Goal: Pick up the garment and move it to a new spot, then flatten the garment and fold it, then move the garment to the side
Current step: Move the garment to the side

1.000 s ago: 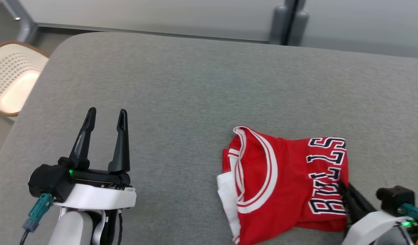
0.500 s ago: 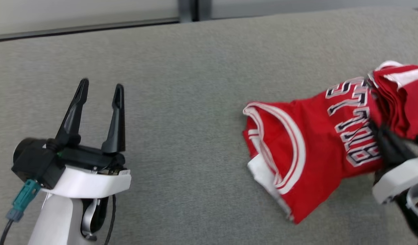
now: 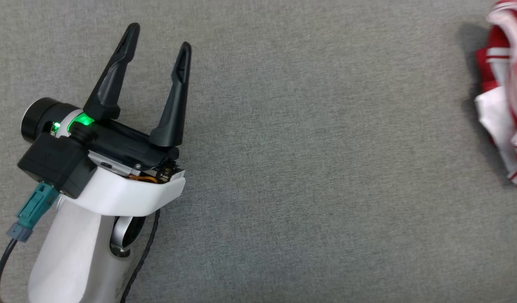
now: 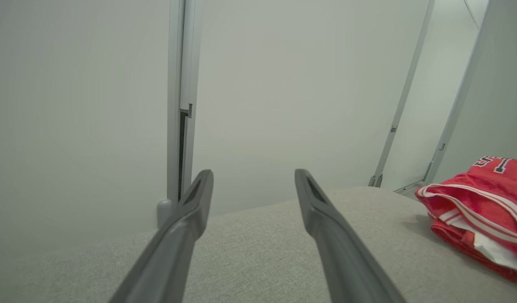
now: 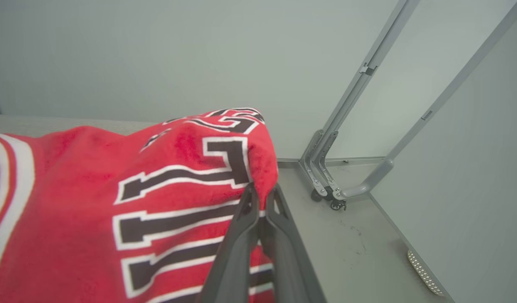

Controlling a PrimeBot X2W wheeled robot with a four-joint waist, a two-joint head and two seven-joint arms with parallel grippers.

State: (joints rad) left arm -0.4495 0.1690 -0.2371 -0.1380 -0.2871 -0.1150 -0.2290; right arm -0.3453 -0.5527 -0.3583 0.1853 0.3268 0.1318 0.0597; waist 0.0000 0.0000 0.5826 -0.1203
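Head view: a grey fabric-covered counter [image 3: 309,168] spreads from edge to edge. A red basketball jersey [image 3: 505,97] sits at its far right margin, well apart from the left end effector [image 3: 158,37]. The visible strip of jersey runs top to bottom along that margin and the rest is cut off by the frame, so its full long axis cannot be told here. Its white-trimmed edge faces left, toward the open counter, and throws a dark shadow onto the weave.

In the left wrist view the counter ends at a rounded far edge before pale, plain wall panels [image 4: 283,84] joined by a grey upright post [image 4: 180,84]. In the right wrist view a grey floor [image 5: 351,235] lies beyond the counter, with a slanted grey metal frame on a small caster [image 5: 326,168] standing on it.

The jersey is bunched in soft folds. The striped white-and-red trim end lies low and points toward the left arm, while the lettered part rises higher behind it. Large navy block letters outlined in white cross the red cloth, and a white inner layer shows between the folds.

The left end effector hangs over bare counter with its two dark fingers spread wide and nothing between them. The right end effector [image 5: 263,189] has its fingers pressed together, pinching a folded edge of the jersey just below the lettering.
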